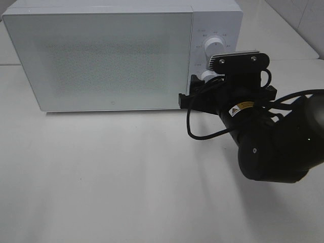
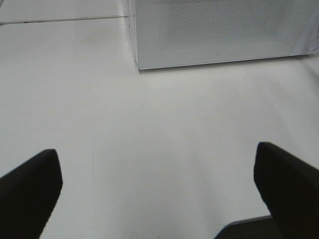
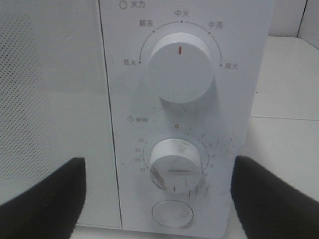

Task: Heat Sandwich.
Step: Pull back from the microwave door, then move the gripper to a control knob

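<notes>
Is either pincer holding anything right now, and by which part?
Nothing is held. The left pincer is open above the table. The right pincer is open around the microwave's timer knob, not gripping it.

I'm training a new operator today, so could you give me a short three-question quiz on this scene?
1. True or false: the microwave door is shut.
2. The red mark on the upper knob points: A up, B left, C down?
3. Fill in: the left gripper hangs open above the white ____.
Key: 1 true; 2 A; 3 table.
</notes>
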### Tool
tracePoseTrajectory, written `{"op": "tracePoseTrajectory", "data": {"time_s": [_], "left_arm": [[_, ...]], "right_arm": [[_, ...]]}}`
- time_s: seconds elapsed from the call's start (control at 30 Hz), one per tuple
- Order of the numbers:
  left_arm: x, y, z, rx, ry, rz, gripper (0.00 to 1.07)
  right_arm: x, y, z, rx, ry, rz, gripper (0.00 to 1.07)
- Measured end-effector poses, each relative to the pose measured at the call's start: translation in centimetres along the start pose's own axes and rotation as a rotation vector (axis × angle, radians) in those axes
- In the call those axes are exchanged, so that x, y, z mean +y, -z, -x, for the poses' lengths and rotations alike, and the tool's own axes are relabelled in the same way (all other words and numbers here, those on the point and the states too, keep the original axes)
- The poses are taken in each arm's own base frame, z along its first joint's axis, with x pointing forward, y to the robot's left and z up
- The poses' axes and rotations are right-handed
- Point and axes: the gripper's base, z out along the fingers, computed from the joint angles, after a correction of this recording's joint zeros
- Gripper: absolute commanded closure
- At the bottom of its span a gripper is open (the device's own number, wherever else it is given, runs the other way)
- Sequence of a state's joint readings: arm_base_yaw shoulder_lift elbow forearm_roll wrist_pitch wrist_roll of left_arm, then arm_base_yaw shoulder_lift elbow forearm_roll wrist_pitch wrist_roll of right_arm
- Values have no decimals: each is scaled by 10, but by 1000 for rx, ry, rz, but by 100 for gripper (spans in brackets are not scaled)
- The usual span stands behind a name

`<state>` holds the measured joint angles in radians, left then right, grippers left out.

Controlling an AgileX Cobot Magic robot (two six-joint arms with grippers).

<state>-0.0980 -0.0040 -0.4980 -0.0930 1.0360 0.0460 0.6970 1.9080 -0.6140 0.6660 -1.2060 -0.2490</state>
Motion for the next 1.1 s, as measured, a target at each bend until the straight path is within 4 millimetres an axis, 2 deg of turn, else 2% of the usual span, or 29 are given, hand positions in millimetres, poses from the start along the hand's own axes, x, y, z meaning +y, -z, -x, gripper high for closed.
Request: {"op": "tracePoseTrajectory", "data": {"time_s": [0.23,0.67,0.9,1.03,1.1], "left_arm": [[0,0,0,0,0,0,3],[0,0,0,0,0,0,3],[0,0,0,0,0,0,3],[0,0,0,0,0,0,3],[0,0,0,0,0,0,3]], "right_arm": [[-5,-21,-7,5,-65,-46,31],[-1,-49,-17,7,-62,-36,31],[-3,-53,-20,23,-64,-41,31],[-3,-53,-20,24,-65,-44,37],[-3,-53,-20,24,-68,-48,44]]}}
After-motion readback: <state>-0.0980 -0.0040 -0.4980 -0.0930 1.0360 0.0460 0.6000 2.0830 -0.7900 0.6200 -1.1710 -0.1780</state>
